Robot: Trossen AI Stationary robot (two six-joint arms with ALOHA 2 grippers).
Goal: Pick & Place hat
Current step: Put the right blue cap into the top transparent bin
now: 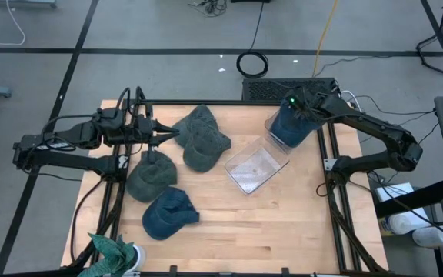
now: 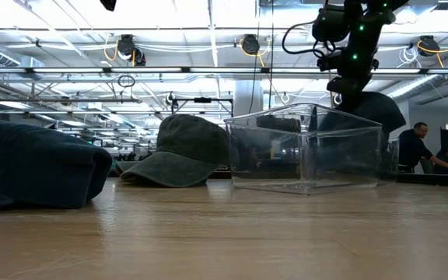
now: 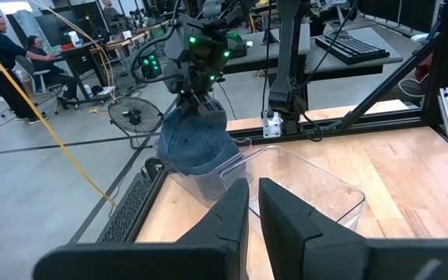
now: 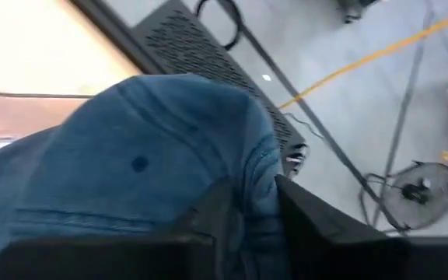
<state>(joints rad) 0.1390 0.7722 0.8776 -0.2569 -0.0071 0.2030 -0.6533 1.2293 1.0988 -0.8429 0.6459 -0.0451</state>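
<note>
A blue denim hat (image 1: pixel 286 128) hangs from my right gripper (image 1: pixel 296 106) at the far right end of a clear plastic box (image 1: pixel 254 168). It also shows in the left wrist view (image 3: pixel 195 142) and fills the right wrist view (image 4: pixel 131 171). In the low view this hat (image 2: pixel 372 109) shows behind the box (image 2: pixel 309 148). My left gripper (image 1: pixel 168 138) is shut and hovers by two green hats (image 1: pixel 200 138), touching nothing. A grey-green hat (image 1: pixel 151 177) and another blue hat (image 1: pixel 168 214) lie flat on the table. My right gripper pinches a bunched fold of the blue hat's crown (image 4: pixel 252 183) between its two fingers (image 4: pixel 212 214), coming from above and pointing down. The hat hangs below the fingers over the box's far end (image 3: pixel 208 175). I cannot tell whether its lower edge touches the box.
A green potted plant (image 1: pixel 114 250) sits at the table's near left corner. A black perforated panel (image 1: pixel 271 88) lies just beyond the far edge behind the box. Bare wood (image 1: pixel 283 231) spreads across the near right part of the table.
</note>
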